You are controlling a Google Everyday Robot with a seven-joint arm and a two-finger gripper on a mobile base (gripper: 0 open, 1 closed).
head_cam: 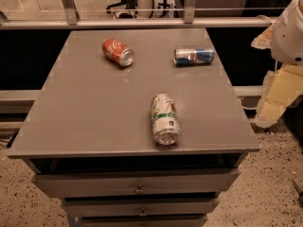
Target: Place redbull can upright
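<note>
Grey tabletop (94,103), redbull can (194,56) lying on its side upper right, pincer (271,111) at right edge, open or closed unclear

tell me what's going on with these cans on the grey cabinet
Nothing is being handled yet. The slim blue-and-silver metal redbull can lies on its side at the back right of the grey cabinet top. A red cola can and a wider white-and-green can also lie on their sides. The robot's gripper hangs beyond the right edge, touching none of them.
</note>
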